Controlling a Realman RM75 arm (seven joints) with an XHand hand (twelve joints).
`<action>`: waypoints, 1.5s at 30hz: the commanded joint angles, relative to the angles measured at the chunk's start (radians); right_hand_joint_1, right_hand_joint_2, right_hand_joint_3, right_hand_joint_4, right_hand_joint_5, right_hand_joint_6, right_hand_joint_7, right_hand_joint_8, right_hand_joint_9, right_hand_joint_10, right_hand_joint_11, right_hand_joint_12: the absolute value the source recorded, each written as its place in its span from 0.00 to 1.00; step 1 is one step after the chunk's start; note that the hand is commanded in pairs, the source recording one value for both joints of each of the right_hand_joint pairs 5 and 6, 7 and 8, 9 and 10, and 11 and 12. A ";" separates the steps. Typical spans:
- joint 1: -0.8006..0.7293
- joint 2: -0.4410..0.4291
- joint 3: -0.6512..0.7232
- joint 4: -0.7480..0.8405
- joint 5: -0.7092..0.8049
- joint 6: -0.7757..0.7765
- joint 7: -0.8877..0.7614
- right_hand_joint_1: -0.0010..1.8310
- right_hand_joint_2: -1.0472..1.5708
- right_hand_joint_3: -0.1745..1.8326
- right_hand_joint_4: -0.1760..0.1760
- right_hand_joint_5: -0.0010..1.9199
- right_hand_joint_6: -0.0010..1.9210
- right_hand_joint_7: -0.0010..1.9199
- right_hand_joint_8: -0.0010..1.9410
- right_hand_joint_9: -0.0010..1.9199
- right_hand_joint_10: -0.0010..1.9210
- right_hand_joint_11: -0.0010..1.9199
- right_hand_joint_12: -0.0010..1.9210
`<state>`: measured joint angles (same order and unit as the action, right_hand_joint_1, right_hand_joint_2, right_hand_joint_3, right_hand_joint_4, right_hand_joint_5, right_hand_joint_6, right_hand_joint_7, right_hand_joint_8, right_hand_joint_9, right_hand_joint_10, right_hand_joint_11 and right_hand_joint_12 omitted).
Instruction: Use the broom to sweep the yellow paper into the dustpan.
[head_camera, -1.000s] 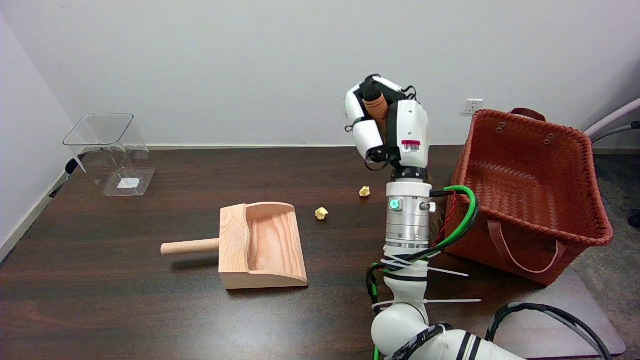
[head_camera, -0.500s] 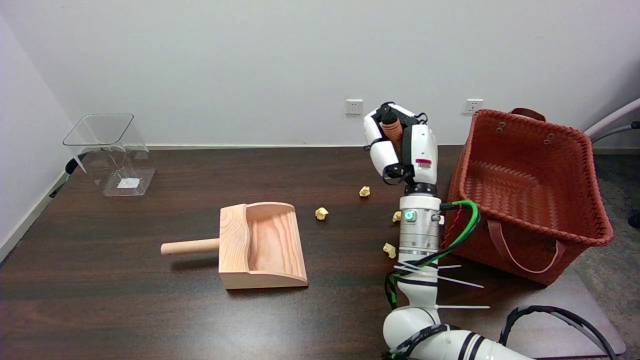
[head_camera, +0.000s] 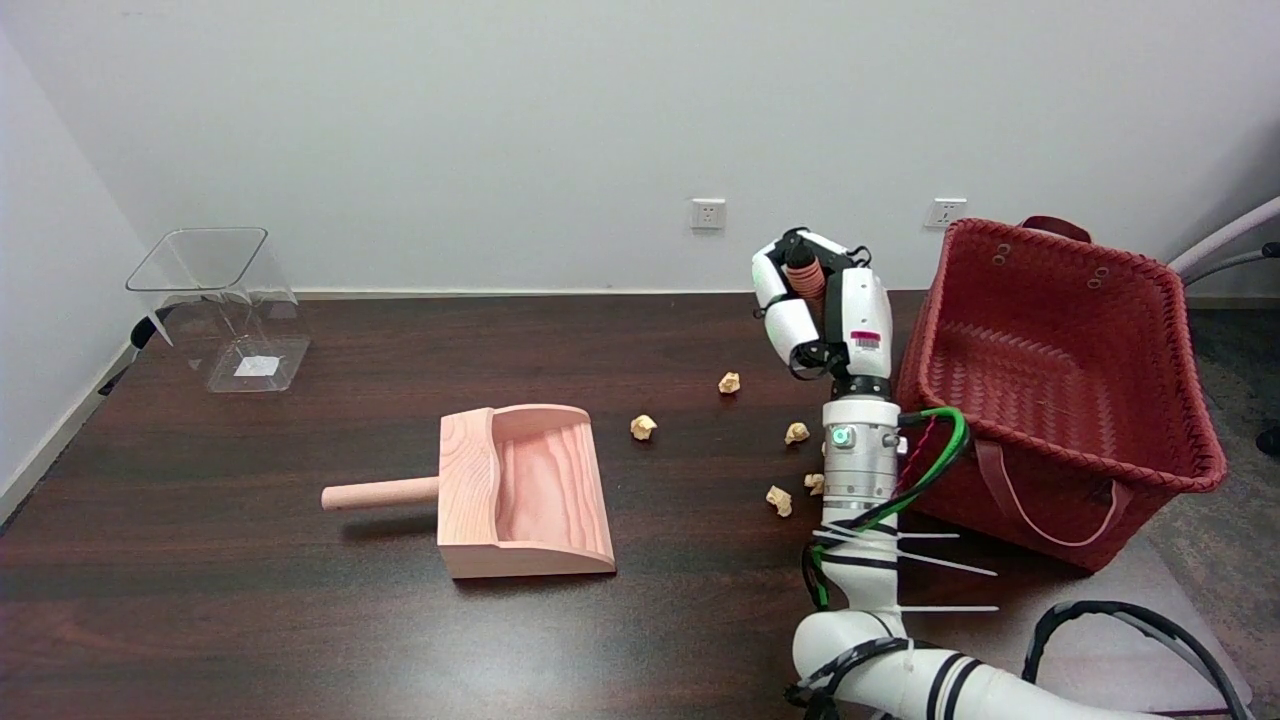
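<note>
Head view is showing the right hand (head_camera: 822, 315) raised above the table (head_camera: 250, 600), just left of the red basket (head_camera: 1060, 400), with its fingers curling around the orange-brown handle of the broom (head_camera: 805, 280); only the top of that handle is showing, and the rest is hiding behind the hand and arm. The wooden dustpan (head_camera: 525, 490) is lying well to the left of the basket, its round handle pointing away from the basket and its open mouth facing the basket. Yellow paper balls are lying between the dustpan and the basket: one (head_camera: 643, 427) nearest the dustpan, one (head_camera: 729, 382) farther back, one (head_camera: 796, 433) close to the arm, one (head_camera: 778, 500) nearer the front, and one (head_camera: 815, 483) partly hiding behind the wrist. A clear plastic bin (head_camera: 225, 305) is standing far from the basket, at the table's far left corner.
</note>
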<state>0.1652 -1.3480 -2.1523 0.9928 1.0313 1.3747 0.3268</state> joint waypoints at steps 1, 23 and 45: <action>0.054 -0.027 0.003 -0.219 0.008 0.001 0.143 0.45 1.00 0.42 0.50 1.00 1.00 1.00 0.99 1.00 1.00 1.00 1.00; 0.067 -0.146 -0.012 -0.262 0.001 -0.031 0.202 0.43 1.00 0.43 0.50 1.00 1.00 1.00 0.99 1.00 1.00 1.00 1.00; 0.037 -0.270 -0.072 -0.181 0.018 -0.001 0.203 0.43 1.00 0.36 0.50 1.00 1.00 1.00 0.99 1.00 1.00 1.00 1.00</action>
<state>0.2168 -1.5388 -2.1787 0.7889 1.0380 1.3675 0.5160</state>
